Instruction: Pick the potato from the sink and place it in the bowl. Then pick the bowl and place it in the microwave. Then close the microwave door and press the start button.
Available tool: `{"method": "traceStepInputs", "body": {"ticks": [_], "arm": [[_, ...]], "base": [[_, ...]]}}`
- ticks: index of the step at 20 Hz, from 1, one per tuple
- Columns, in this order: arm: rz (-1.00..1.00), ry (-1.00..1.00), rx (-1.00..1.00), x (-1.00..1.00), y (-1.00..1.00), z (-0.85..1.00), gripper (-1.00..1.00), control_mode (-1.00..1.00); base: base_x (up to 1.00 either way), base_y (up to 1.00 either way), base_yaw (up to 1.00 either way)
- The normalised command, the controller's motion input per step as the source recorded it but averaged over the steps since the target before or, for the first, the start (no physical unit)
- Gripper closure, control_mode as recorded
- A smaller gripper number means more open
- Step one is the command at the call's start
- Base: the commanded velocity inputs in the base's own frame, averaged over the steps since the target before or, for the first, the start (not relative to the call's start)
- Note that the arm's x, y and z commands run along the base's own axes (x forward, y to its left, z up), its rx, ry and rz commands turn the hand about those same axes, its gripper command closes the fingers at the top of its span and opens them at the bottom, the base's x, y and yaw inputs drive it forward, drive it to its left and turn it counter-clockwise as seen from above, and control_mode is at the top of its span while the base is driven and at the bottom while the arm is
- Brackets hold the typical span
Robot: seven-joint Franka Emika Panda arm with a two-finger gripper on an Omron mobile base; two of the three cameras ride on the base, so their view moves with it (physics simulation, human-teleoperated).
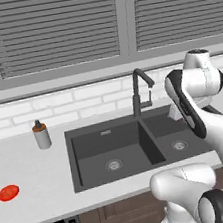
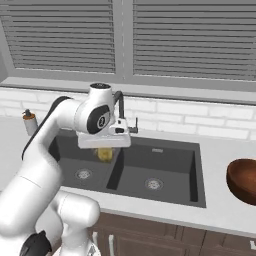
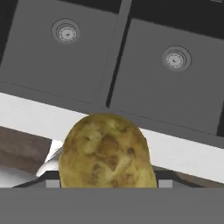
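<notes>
Yellowish-tan and lumpy, the potato point(image 3: 108, 151) hangs clamped in the Panda's gripper point(image 2: 105, 151) above the dark double-basin sink point(image 2: 172, 150), lifted clear of its walls (the reddish-brown bowl point(image 2: 243, 181) waits on the counter to the right) for carrying across.

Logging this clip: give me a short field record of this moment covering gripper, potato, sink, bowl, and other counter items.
gripper: above the sink, closed on the potato
potato: yellowish-tan, held in the gripper, lifted clear of the basin floor
sink: dark grey double basin, both drains bare, dark gooseneck tap at the back
bowl: reddish-brown, on the counter right of the sink, at the edge of the right base view
other counter items: small bottle and flat red disc left of the sink
task stage: potato picked, not yet in the bowl
</notes>
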Motion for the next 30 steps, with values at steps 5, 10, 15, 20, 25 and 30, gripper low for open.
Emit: {"method": "traceStepInputs", "body": {"ticks": [5, 10, 15, 20, 25, 30], "arm": [[-0.32, -0.03, -0.03, -0.49, 0.21, 0.17, 1.0, -1.0], [-0.32, -0.05, 0.04, -0.24, 0.54, 0.13, 1.0, -1.0], [-0.16, -0.05, -0.02, 0.0, 0.26, 0.3, 1.0, -1.0], [-0.03, 0.0, 0.0, -0.02, -0.01, 0.06, 1.0, 1.0], [0.0, 0.0, 0.0, 0.0, 0.0, 0.0, 1.0, 1.0], [0.0, 0.0, 0.0, 0.0, 0.0, 0.0, 1.0, 1.0]], "base": [[0.0, 0.0, 0.0], [0.0, 0.0, 0.0], [0.0, 0.0, 0.0], [-0.12, -0.35, -0.08], [-0.28, -0.98, -0.11], [-0.24, -1.0, -0.04]]}}
